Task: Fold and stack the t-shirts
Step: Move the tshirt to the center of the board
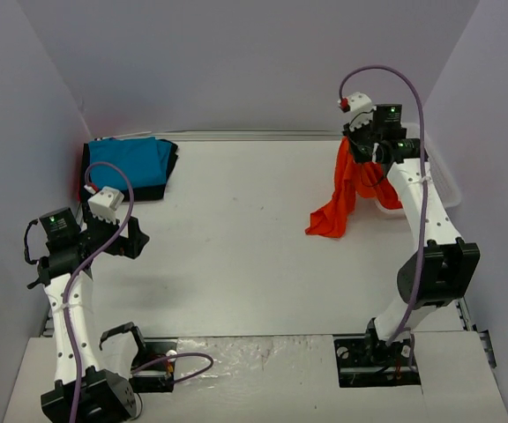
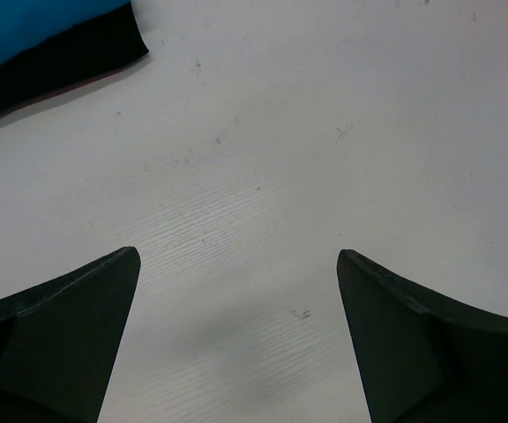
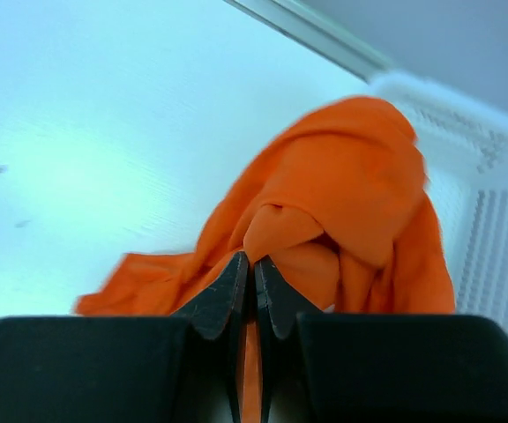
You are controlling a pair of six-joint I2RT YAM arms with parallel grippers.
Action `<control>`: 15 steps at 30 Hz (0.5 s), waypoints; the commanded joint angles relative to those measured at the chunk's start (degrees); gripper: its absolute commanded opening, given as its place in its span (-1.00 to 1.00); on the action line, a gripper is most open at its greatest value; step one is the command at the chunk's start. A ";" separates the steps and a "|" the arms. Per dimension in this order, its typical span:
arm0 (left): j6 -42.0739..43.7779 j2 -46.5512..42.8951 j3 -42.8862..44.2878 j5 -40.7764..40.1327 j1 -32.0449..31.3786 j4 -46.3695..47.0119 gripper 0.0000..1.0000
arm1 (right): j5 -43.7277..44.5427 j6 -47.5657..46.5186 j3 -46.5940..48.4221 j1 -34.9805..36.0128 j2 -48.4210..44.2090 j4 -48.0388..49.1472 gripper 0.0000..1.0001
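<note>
An orange-red t-shirt (image 1: 342, 198) hangs bunched from my right gripper (image 1: 360, 150) at the table's far right, its lower end trailing on the table. In the right wrist view the jaws are shut on a fold of this t-shirt (image 3: 342, 194), with my right gripper (image 3: 254, 262) pinching the cloth. A folded turquoise-blue t-shirt (image 1: 129, 162) lies on a folded black t-shirt (image 1: 168, 174) at the far left. My left gripper (image 1: 135, 240) hovers open near the left edge, in front of that stack; between its fingers (image 2: 60, 326) only bare table shows, with the black t-shirt (image 2: 69, 62) beyond.
A white plastic mesh basket (image 1: 439, 176) stands at the far right behind the right arm, its wall (image 3: 492, 256) right beside the hanging shirt. Grey walls close in the table on the left, back and right.
</note>
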 commanded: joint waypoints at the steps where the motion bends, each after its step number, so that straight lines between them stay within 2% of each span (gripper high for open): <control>1: 0.91 -0.10 2.25 0.83 0.55 0.06 0.89 | -0.89 -1.40 3.29 6.71 -4.49 -2.80 -1.00; 5: 0.82 -0.10 2.25 0.39 0.55 0.06 0.89 | -3.52 -4.91 3.30 13.57 -5.20 -7.97 -1.00; 10: 0.82 0.07 2.16 -0.23 0.55 0.33 0.89 | -11.17 -11.67 4.78 20.16 -5.37 -16.06 -1.00; 15: 0.73 0.16 2.16 -0.66 0.55 0.33 0.89 | -16.27 -17.48 6.72 28.07 -3.27 -29.85 -1.00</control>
